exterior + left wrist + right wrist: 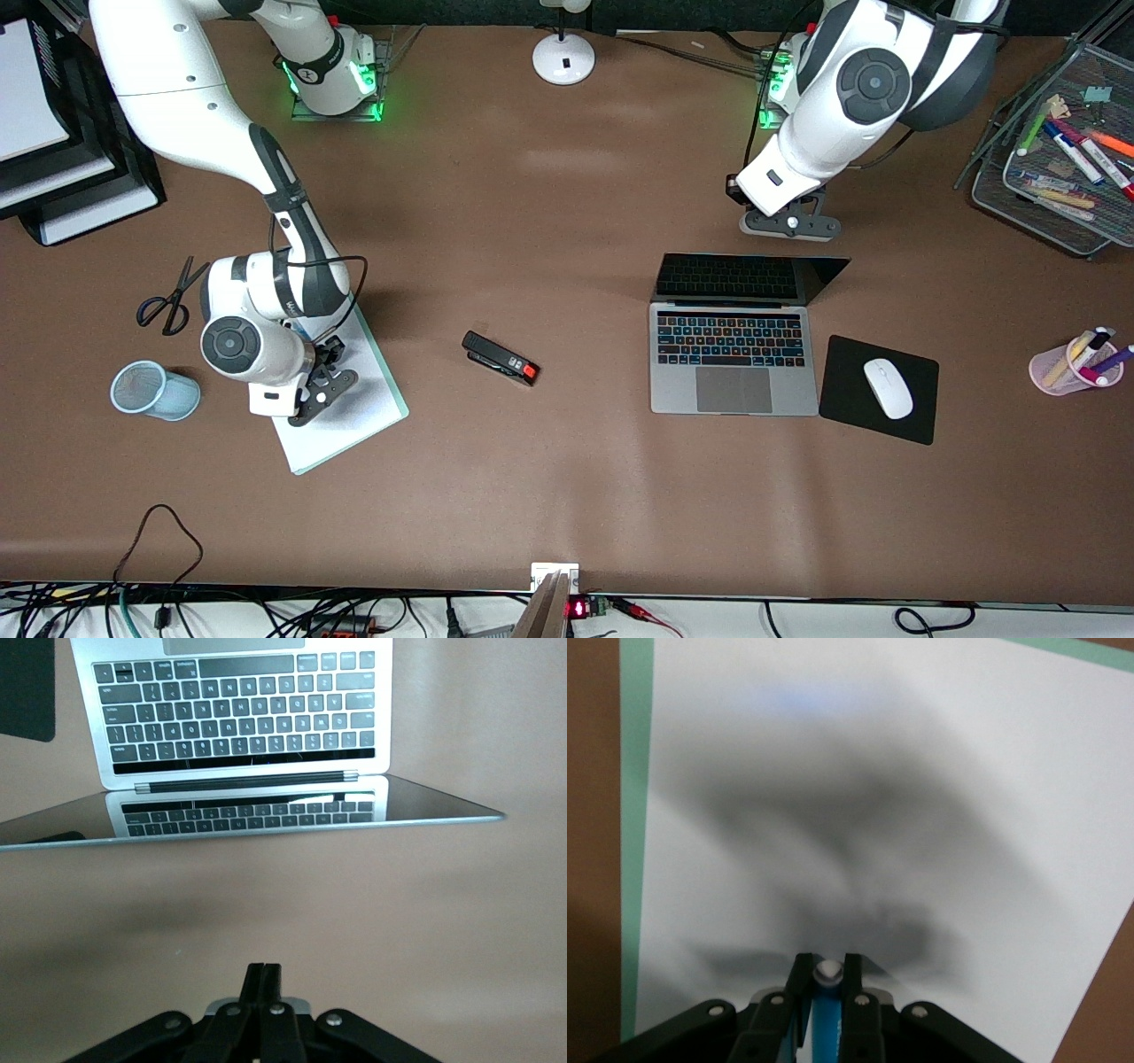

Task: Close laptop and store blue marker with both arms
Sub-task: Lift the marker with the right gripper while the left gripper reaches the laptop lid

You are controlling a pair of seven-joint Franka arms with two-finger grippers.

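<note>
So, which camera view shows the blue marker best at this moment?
The right wrist view: the blue marker stands between the fingers of the right pincer, shut on it, over the white sheet. In the front view the right arm hides the marker. The left wrist view shows only the open laptop, no marker.

Blue marker (826, 1010): only whitish tip and short blue stretch show between right gripper (826, 979) fingers; rest cut off. You can't pick it out in front view. Laptop (239, 726) front edge cut off in left wrist view.
</note>
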